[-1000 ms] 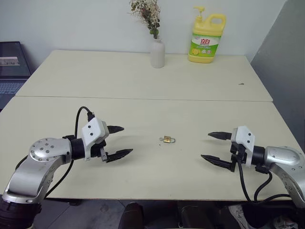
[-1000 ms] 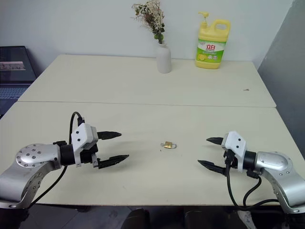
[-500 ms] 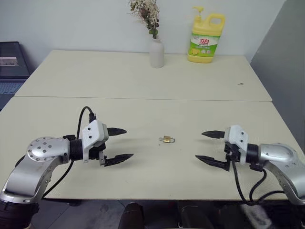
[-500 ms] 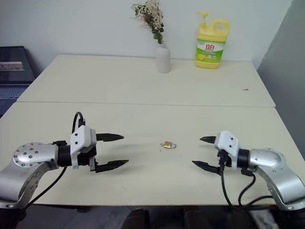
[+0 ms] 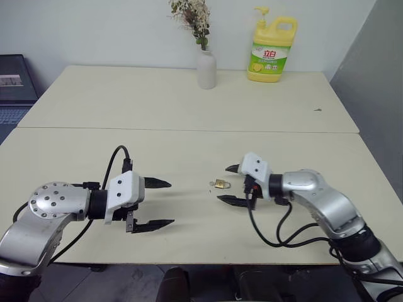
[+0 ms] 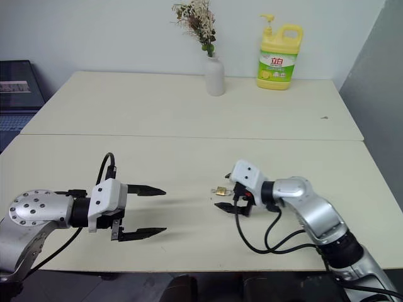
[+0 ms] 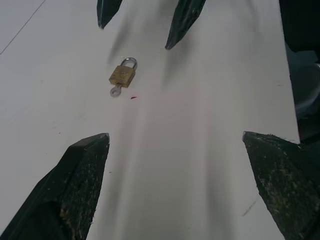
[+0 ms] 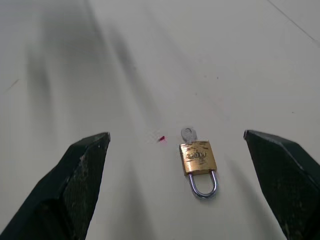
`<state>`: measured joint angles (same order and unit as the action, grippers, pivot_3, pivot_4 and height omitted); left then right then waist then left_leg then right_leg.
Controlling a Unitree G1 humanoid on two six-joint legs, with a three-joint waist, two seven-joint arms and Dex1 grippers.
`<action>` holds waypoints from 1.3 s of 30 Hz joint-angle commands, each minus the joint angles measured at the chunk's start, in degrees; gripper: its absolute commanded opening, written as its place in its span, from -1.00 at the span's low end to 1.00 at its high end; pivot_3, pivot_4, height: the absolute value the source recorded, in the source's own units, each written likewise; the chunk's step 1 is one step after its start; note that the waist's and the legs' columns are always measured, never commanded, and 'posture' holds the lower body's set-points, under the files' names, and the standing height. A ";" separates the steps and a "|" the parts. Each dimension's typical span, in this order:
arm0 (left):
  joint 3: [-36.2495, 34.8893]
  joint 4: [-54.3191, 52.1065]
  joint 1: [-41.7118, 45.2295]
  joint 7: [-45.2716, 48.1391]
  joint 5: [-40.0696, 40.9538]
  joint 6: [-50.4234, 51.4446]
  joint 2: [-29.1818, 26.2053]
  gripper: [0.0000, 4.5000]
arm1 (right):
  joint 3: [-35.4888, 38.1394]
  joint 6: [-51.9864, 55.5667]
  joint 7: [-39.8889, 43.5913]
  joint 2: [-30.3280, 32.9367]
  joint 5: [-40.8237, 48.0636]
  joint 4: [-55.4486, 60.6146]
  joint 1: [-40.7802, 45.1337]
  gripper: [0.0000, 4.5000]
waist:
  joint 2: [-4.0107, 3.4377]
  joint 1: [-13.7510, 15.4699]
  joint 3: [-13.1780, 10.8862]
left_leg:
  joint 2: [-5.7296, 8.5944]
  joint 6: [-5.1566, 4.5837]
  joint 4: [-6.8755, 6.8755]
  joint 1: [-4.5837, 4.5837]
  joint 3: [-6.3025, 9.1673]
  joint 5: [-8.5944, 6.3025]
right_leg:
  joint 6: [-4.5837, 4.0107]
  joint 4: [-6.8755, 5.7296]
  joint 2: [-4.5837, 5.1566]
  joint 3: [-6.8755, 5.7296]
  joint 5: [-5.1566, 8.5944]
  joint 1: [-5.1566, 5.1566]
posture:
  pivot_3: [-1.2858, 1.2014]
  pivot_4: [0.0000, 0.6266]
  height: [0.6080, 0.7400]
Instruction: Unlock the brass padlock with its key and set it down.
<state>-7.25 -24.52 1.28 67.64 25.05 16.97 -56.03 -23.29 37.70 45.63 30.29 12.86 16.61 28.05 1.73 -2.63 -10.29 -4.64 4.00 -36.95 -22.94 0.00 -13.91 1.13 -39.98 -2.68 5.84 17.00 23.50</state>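
While the small golden-brass padlock (image 5: 220, 184) w/ thin silvery shackle lies flat on the cream tabletop (image 5: 189, 100), the tiny silvery key (image 8: 188, 133) sticks out of its base. Right gripper (image 5: 229, 184) sits just beside it, fingers spread wide, touching nothing. Left gripper (image 5: 159, 203) well apart to the left, fingers also spread, empty.

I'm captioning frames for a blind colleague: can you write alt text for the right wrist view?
A small brass padlock lies flat on a pale table, its key in its base and its shackle closed. The right gripper has its two black fingers spread wide on either side, not touching it.
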 commanded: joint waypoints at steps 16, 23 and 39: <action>1.19 4.53 -0.67 1.62 -3.54 -8.90 1.04 0.99 | -1.30 -3.73 4.05 -4.89 -5.17 -15.78 5.15 1.00 | -0.01 -0.29 -0.01 | -0.02 0.00 0.01 0.01 -0.03 0.00 | -0.03 -0.02 -0.01 0.01 0.01 0.02 | 0.03 -0.52 1.00; 2.37 4.96 -0.11 1.42 -4.30 -9.60 1.61 1.00 | -0.96 -1.72 4.52 -6.82 -4.79 -17.76 5.23 0.92 | -0.01 -0.50 0.00 | -0.03 -0.01 0.01 0.02 -0.01 0.00 | -0.03 -0.04 -0.02 0.00 0.01 0.02 | 0.03 -0.52 1.00; 2.71 4.40 1.80 0.26 -3.05 -5.37 2.96 1.00 | -1.79 -6.97 3.21 -6.69 -10.11 -16.10 3.21 -0.59 | -0.01 -0.62 0.00 | -0.03 -0.01 0.01 0.02 -0.01 0.00 | -0.03 -0.04 -0.03 0.00 0.01 0.02 | 0.03 -0.52 1.00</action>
<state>-3.89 -18.63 2.73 68.16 20.66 11.19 -53.36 -24.41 31.51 48.56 22.88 3.51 -0.74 32.11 1.73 -3.25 -10.29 -4.67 3.99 -36.93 -22.92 -0.01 -13.92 1.10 -40.02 -2.71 5.84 17.01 23.51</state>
